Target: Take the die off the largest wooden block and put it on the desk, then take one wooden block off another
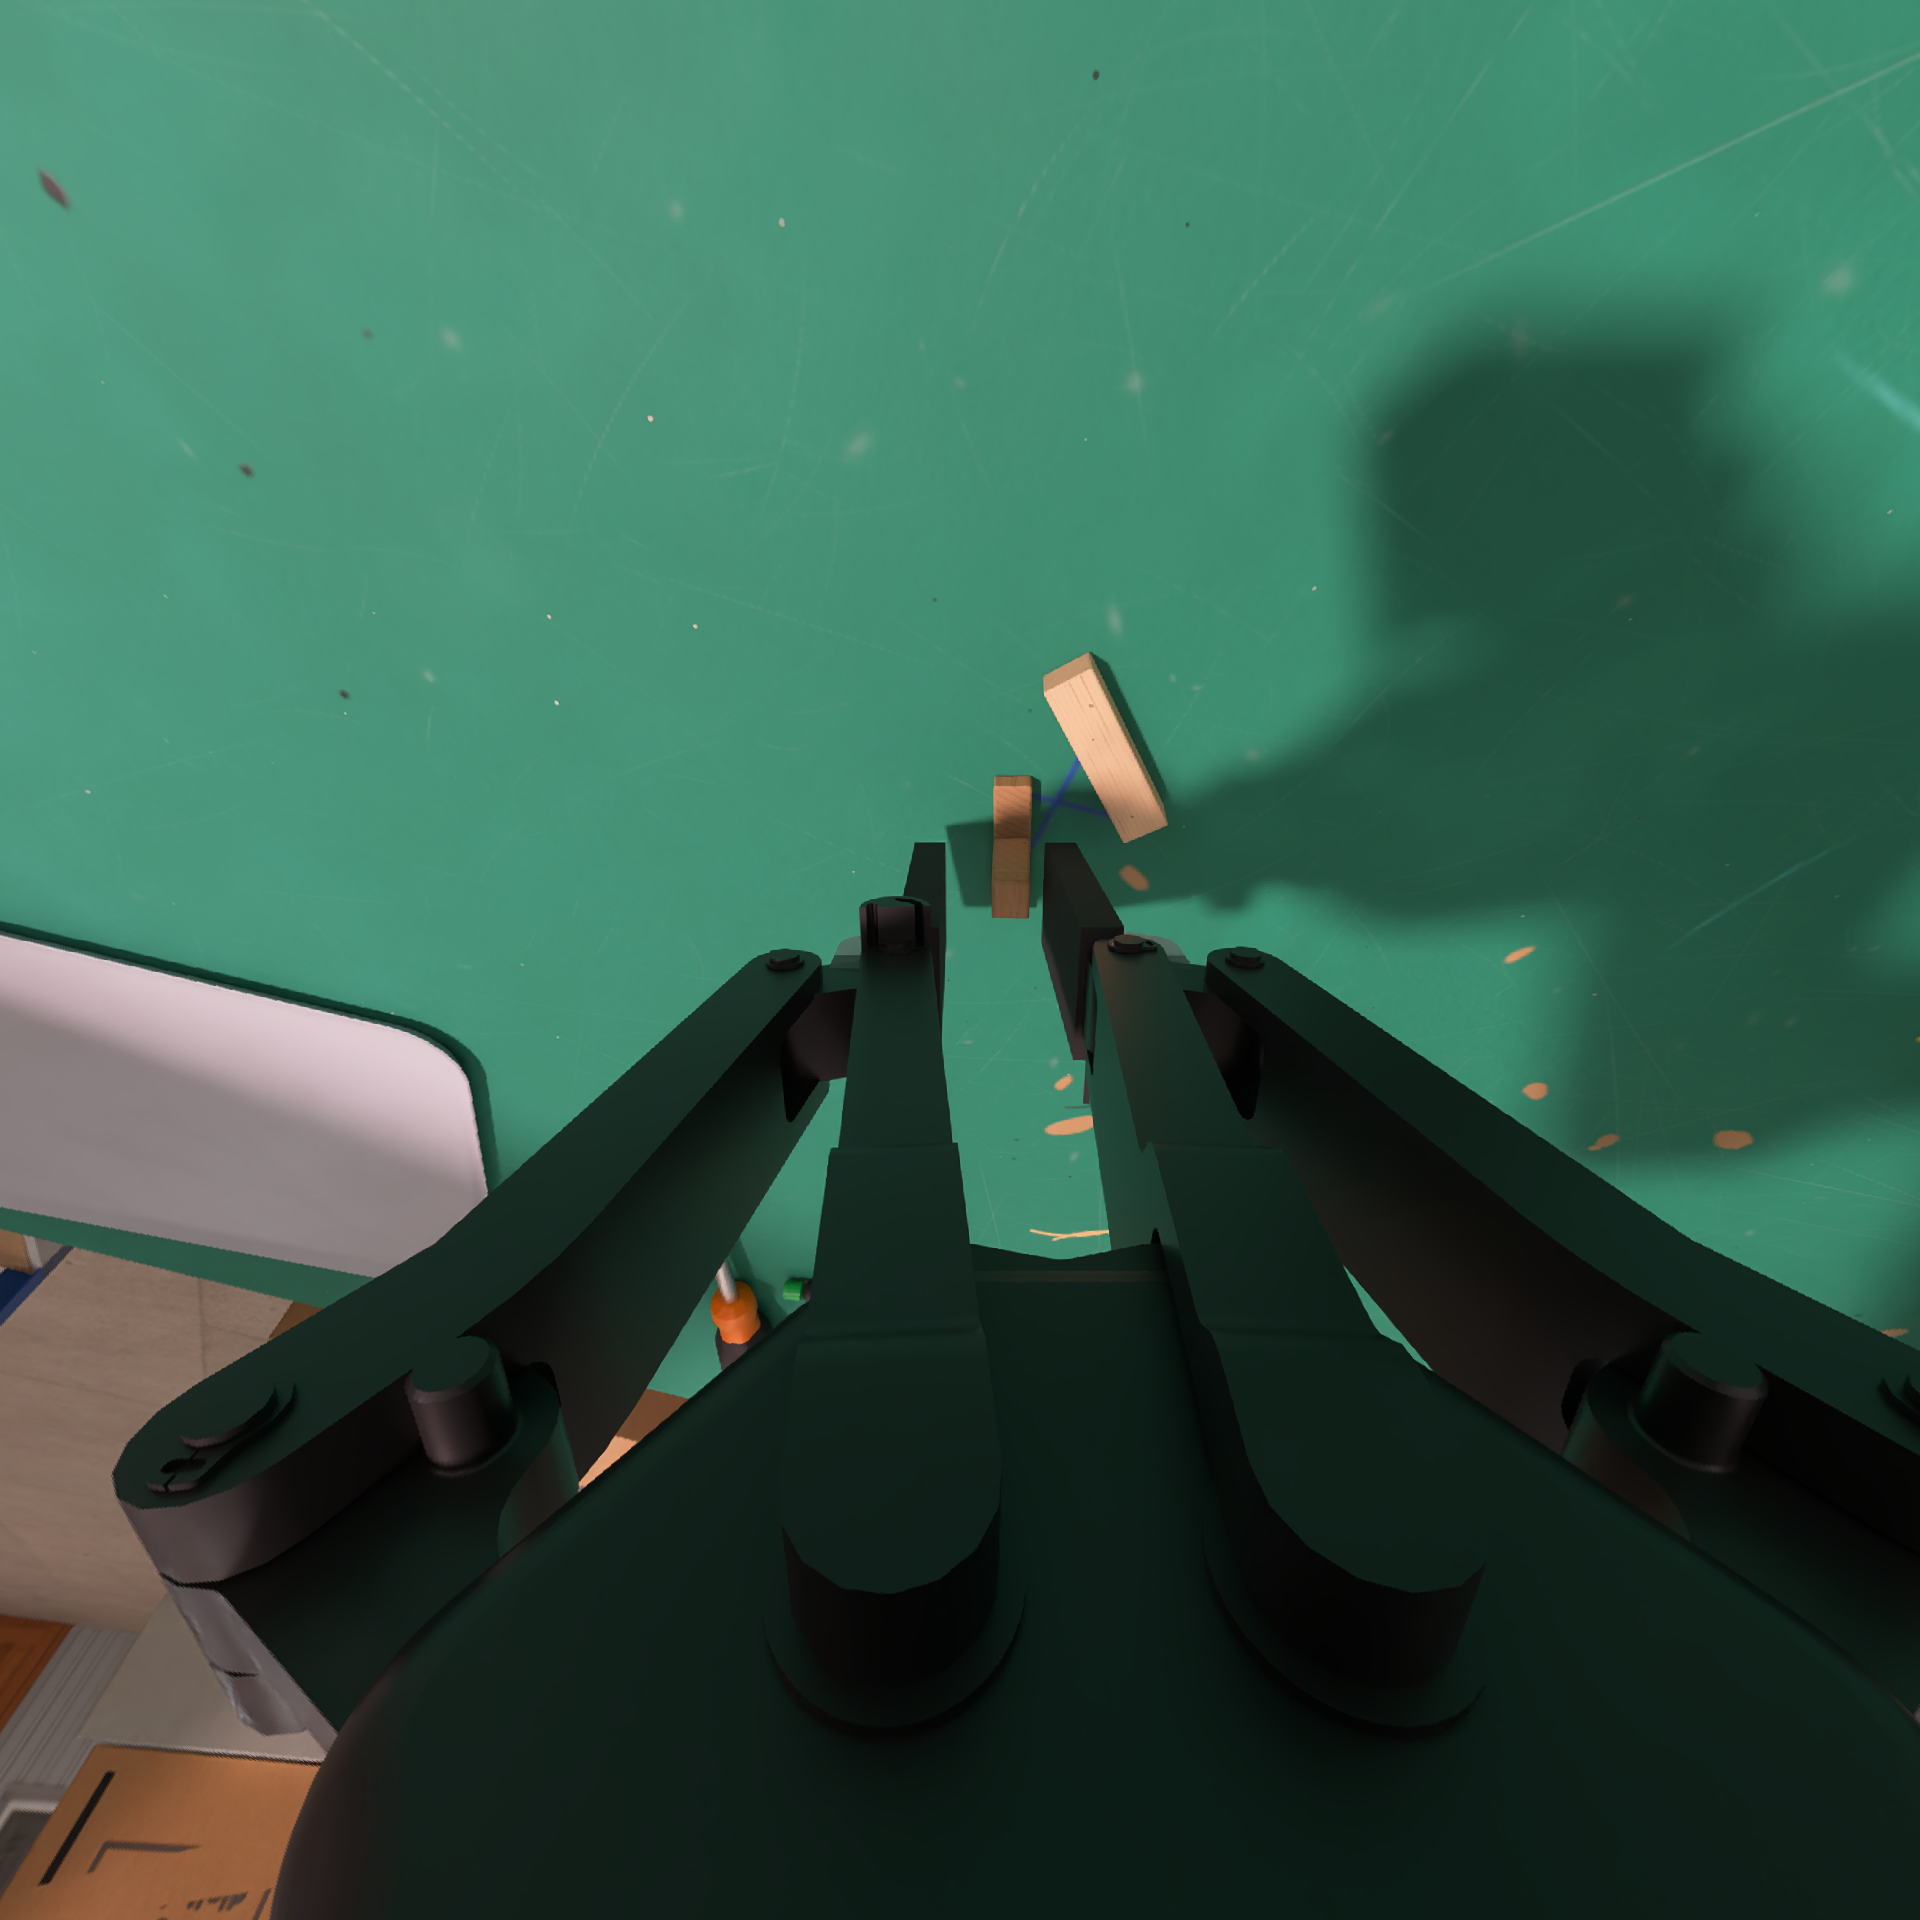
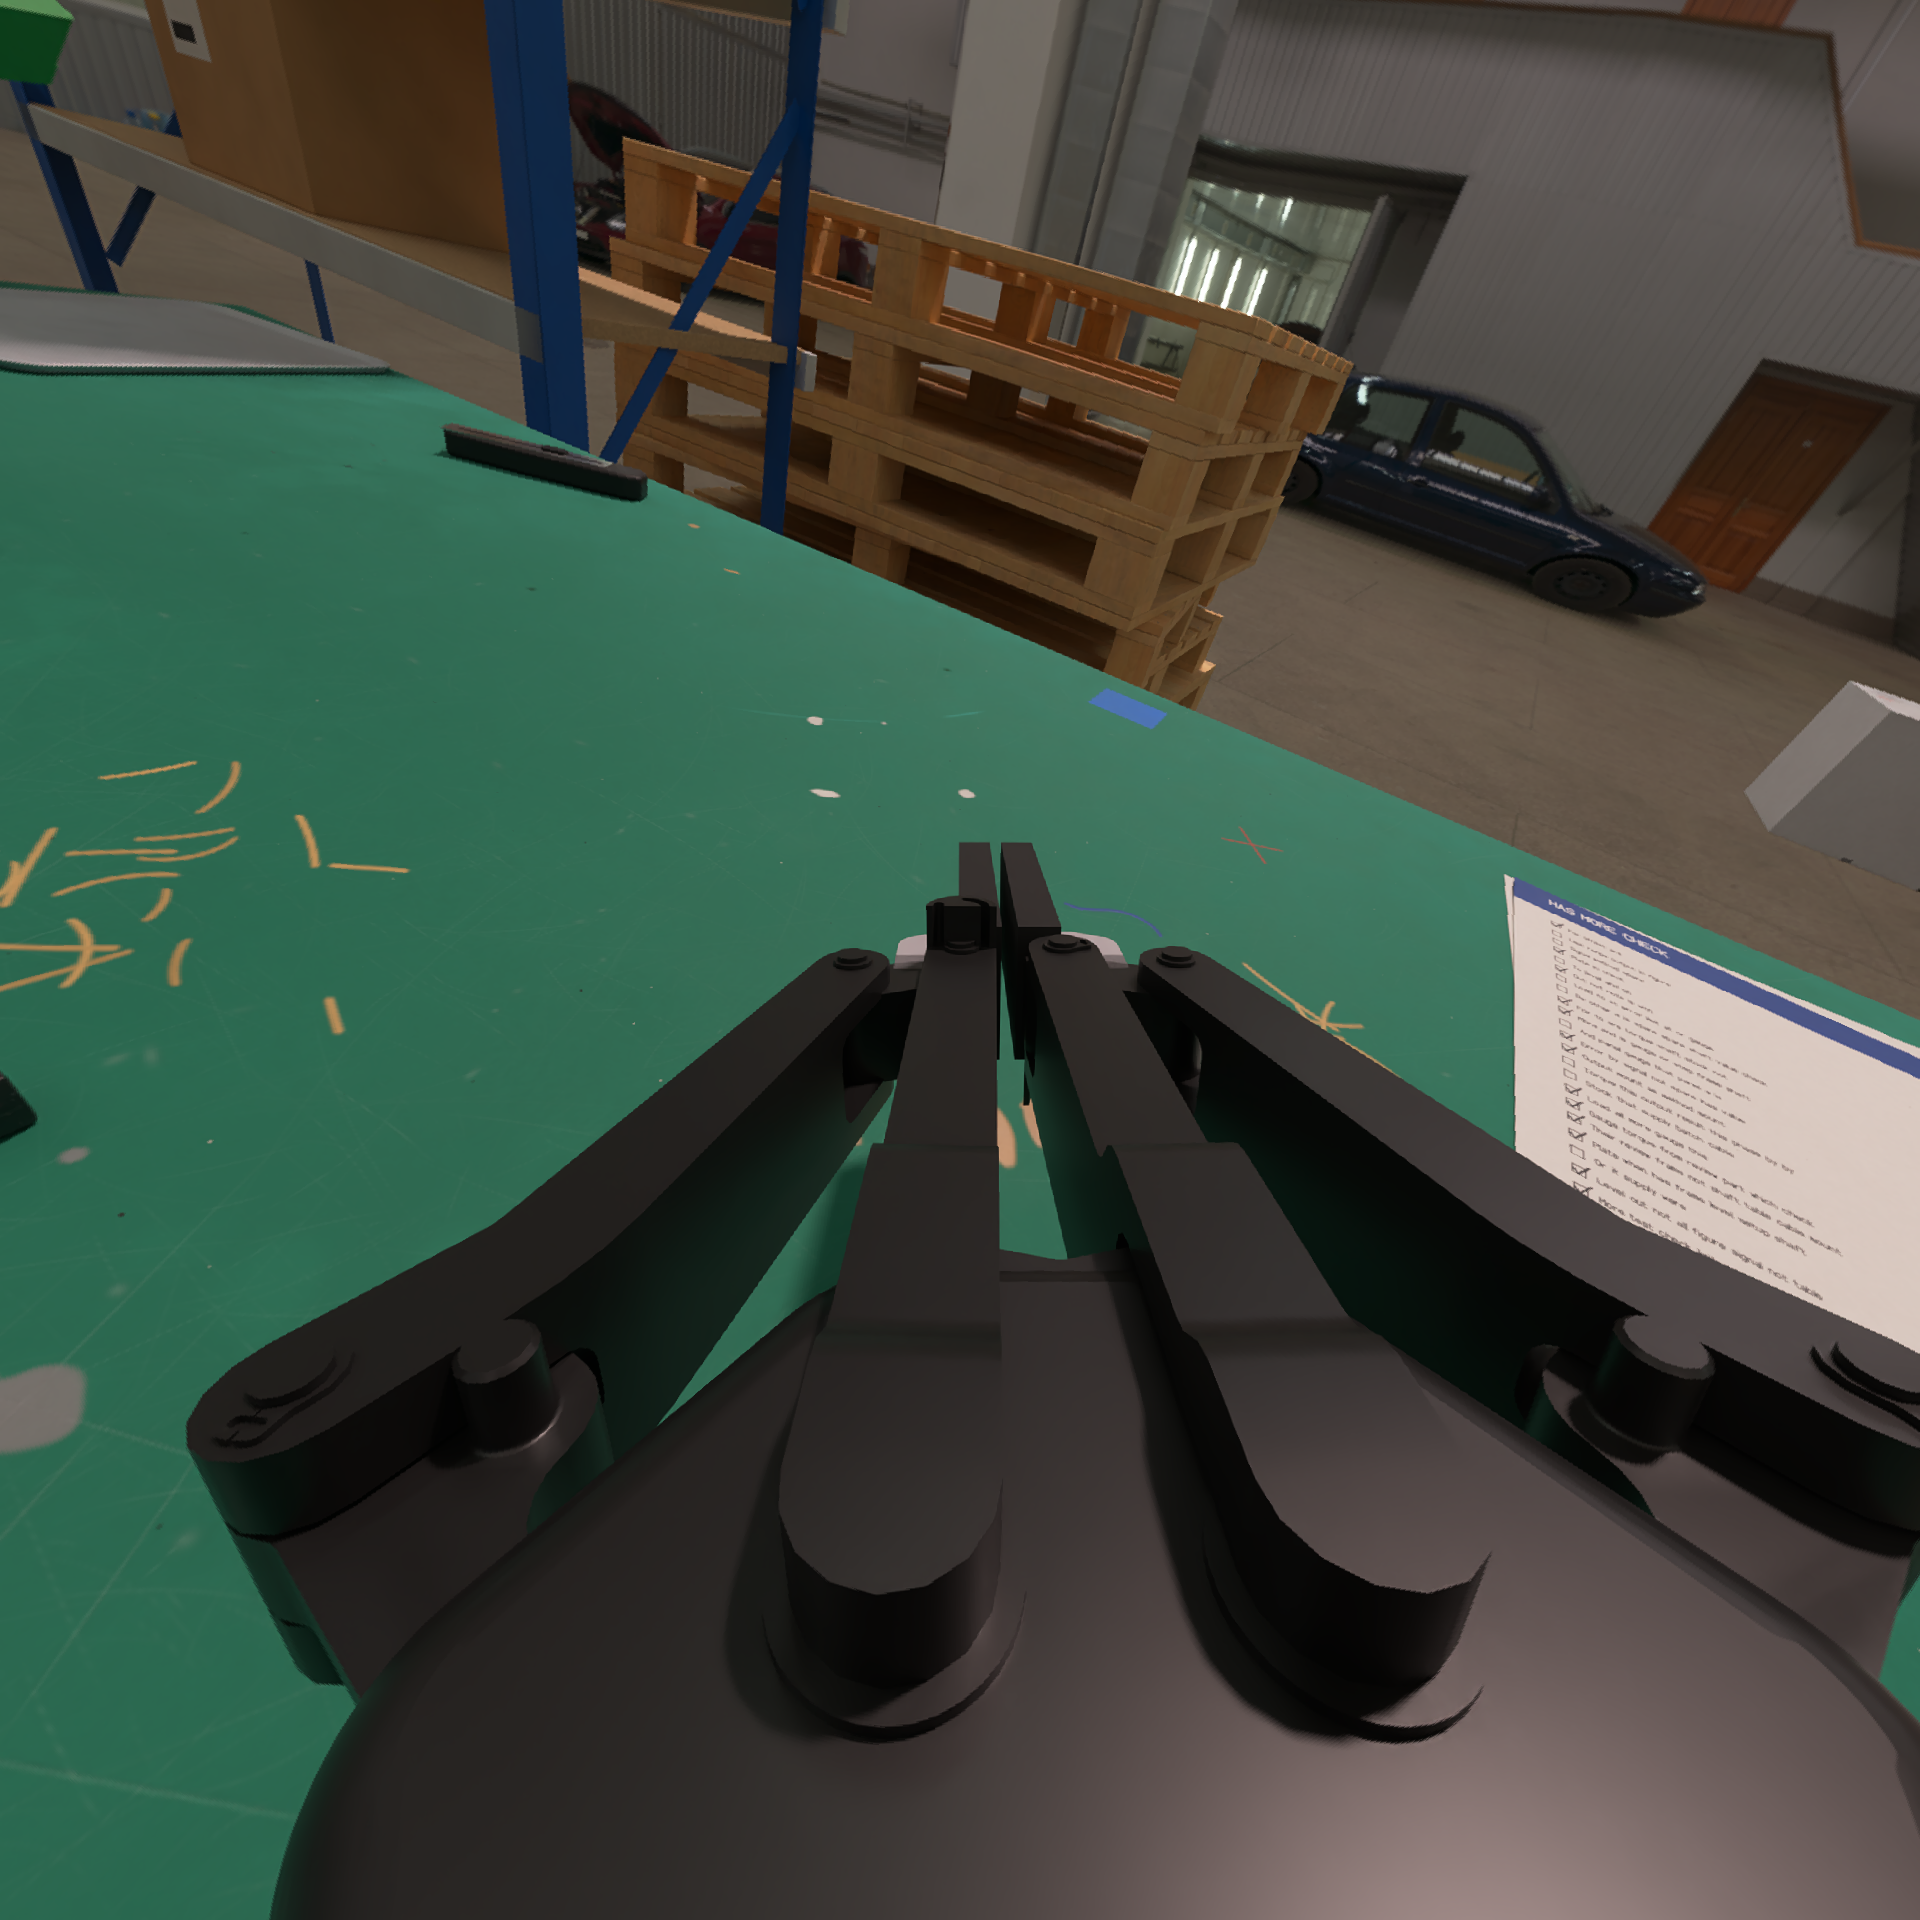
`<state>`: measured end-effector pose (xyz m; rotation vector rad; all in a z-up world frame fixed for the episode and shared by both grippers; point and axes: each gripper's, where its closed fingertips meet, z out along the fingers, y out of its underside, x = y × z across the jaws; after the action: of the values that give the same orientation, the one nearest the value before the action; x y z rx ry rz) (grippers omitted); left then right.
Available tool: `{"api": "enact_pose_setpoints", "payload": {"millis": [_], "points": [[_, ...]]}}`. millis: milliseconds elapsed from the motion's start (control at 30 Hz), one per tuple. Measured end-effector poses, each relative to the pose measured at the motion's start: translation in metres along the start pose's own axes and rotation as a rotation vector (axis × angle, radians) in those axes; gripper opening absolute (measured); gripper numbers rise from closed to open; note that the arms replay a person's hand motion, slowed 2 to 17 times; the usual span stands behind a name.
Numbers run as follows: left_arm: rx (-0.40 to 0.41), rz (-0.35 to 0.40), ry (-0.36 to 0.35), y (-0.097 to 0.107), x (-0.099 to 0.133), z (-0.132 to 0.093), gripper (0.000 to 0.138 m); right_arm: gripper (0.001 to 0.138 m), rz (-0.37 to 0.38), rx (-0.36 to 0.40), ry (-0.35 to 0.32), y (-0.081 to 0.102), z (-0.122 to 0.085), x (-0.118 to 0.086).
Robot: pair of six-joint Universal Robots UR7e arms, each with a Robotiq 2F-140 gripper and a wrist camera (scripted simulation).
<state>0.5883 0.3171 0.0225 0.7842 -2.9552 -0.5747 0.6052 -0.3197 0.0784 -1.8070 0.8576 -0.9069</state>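
Observation:
In the left wrist view, a small wooden block stands on the green desk, just beyond my fingertips and in line with the gap between them. A larger, paler wooden block lies apart from it to the upper right, with a blue cross mark between them. My left gripper is partly open above the small block, and its fingers do not touch the block. My right gripper is shut and empty, low over the desk. No die shows in either view.
A white pad lies at the desk's left edge, with an orange-handled tool near it. A printed sheet, a black bar and wood shavings lie on the desk. Wooden pallets stand beyond the far edge.

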Motion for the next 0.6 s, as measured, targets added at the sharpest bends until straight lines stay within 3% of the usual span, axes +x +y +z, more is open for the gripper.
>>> {"api": "enact_pose_setpoints", "payload": {"millis": [300, 433, 600], "points": [[0.000, -0.008, 0.028, 0.0003, 0.0021, 0.0003, 0.019, 0.003, 0.002, -0.005, -0.001, 0.0012, 0.0006, 0.0000], [-0.001, -0.013, 0.041, 0.0005, 0.0032, 0.0004, 0.009, 0.003, 0.002, -0.006, -0.001, 0.0015, 0.0008, 0.0001], [-0.005, -0.018, 0.050, 0.0007, 0.0039, 0.0005, 0.009, 0.003, 0.002, -0.007, -0.001, 0.0016, 0.0009, 0.0001]]}}
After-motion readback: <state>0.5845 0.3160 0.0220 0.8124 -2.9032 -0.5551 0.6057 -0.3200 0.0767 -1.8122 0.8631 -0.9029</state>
